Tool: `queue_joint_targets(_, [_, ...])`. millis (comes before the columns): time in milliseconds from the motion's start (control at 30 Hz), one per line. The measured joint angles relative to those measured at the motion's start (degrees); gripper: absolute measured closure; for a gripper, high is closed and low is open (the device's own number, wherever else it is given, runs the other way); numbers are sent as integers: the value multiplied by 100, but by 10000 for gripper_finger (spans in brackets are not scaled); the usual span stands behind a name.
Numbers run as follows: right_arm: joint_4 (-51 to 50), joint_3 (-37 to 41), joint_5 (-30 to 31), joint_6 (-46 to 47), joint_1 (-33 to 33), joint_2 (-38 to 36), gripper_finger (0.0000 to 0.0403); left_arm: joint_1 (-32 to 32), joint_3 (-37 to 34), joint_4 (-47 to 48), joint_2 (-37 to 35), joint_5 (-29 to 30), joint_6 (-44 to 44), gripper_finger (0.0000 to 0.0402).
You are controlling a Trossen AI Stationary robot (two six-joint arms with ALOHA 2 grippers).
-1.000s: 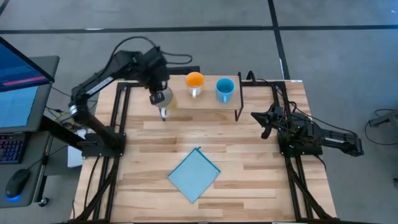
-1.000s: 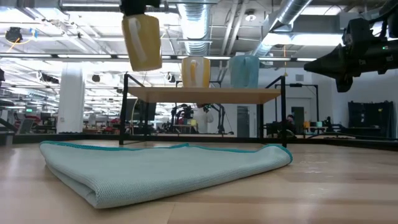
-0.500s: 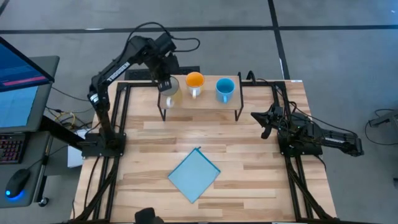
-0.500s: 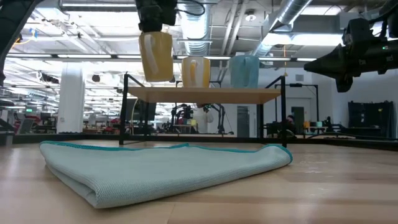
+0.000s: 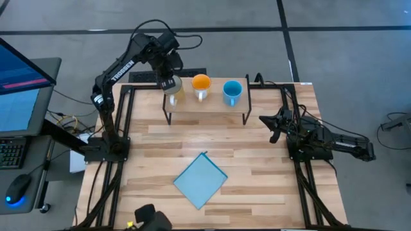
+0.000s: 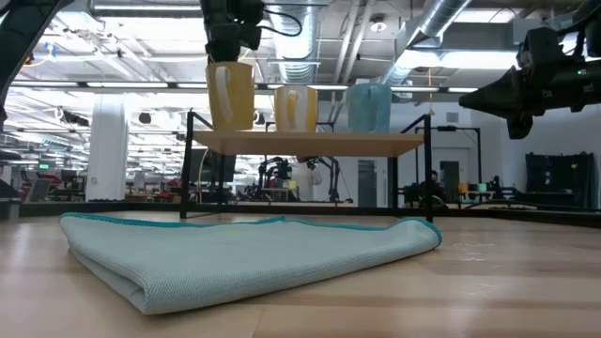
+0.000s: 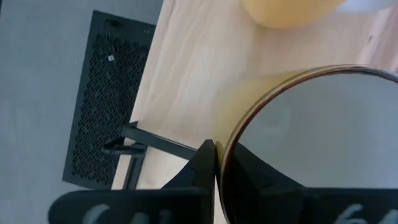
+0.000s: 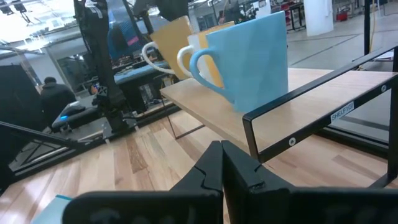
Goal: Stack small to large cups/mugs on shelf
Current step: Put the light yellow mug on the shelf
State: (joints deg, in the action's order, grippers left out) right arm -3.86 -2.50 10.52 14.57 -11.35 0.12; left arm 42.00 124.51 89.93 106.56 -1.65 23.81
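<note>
High view: the left gripper (image 5: pixel 171 85) pinches the rim of the cream handled mug (image 5: pixel 174 94) at the left end of the wood-topped, black-legged shelf (image 5: pixel 215 104), beside the orange mug (image 5: pixel 201 83) and light-blue mug (image 5: pixel 232 90).

Low view: the cream mug sits on or just above the shelf; which, I cannot tell.

Right wrist view: the right gripper (image 8: pixel 221 163), fingers closed and empty, waits right of the shelf.

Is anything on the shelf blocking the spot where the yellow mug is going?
Nothing visible is. The left gripper holds the cream-yellow mug over the shelf's bare left end; the orange mug and blue mug stand farther right.
</note>
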Motion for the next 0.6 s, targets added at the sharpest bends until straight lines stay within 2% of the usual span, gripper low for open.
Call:
queue_joint_targets(133, [0,0,0,0,0,0,381,101,-6,-16,118,17,37,393])
queue_joint_targets(400, [0,0,0,-2,0,-1,381,112,-4,-3,235,-472,68,393])
queue_joint_targets(600, [0,0,0,-2,-2,-2,381,63,-6,15,239,-405,205,394])
